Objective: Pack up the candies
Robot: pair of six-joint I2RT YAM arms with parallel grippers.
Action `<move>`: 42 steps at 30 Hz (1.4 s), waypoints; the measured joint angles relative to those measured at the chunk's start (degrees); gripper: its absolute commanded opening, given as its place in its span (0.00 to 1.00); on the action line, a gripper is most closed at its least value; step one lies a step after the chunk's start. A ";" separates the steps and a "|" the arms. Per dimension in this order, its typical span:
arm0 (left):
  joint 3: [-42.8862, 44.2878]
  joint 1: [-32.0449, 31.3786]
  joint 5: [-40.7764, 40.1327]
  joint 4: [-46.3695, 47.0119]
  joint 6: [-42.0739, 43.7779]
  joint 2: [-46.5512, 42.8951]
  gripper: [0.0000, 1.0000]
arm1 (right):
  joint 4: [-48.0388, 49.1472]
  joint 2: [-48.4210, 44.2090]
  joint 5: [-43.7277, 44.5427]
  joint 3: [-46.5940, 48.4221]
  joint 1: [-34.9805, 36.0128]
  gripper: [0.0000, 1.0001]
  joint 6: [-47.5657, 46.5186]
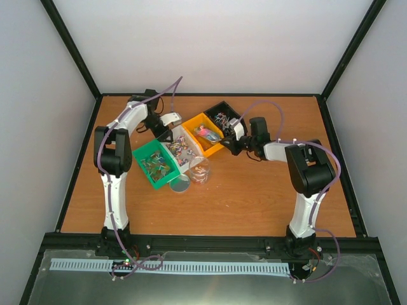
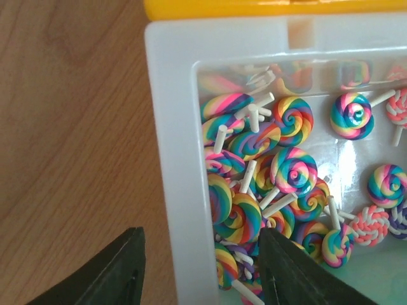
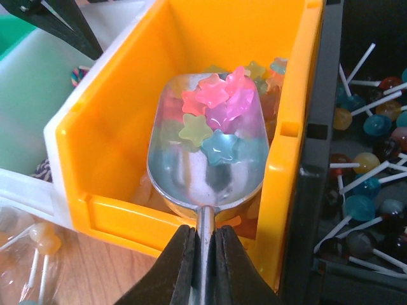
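Two tools work the bins. My right tool is pinched on the scoop handle, holding it level so no star candies spill inside the yellow bin. My left tool stands spread (astride the white bin wall), with swirl lollipops at 3 o'clock.

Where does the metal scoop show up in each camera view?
Top external: scoop lies in the yellow bin, mid-table, left of the right gripper.
Left wrist: not in it.
Right wrist: centre, scoop filled with star candies, handle clamped by the right gripper.
Shared landmark: yellow bin, just a strip along the left wrist view's top.
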 measured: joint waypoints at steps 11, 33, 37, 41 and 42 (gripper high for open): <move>3.91 0.55 1.62 -1.22 -2.97 0.00 0.82 | -1.40 -7.02 -1.79 -0.44 -0.90 0.03 -2.27; 4.72 4.48 10.73 0.68 -11.10 -2.38 0.84 | -7.96 -20.96 -2.58 -1.66 -0.87 0.03 -7.32; 4.15 4.52 11.61 2.12 -11.98 -3.89 0.84 | -14.73 -25.44 -7.72 -2.56 -0.87 0.03 -15.72; 3.45 4.52 12.76 3.30 -13.31 -4.87 0.84 | -23.96 -30.29 -11.96 -3.17 -0.87 0.03 -25.53; 3.26 4.52 13.03 3.58 -13.64 -5.01 0.84 | -26.51 -30.86 -12.46 -3.04 -0.87 0.03 -27.71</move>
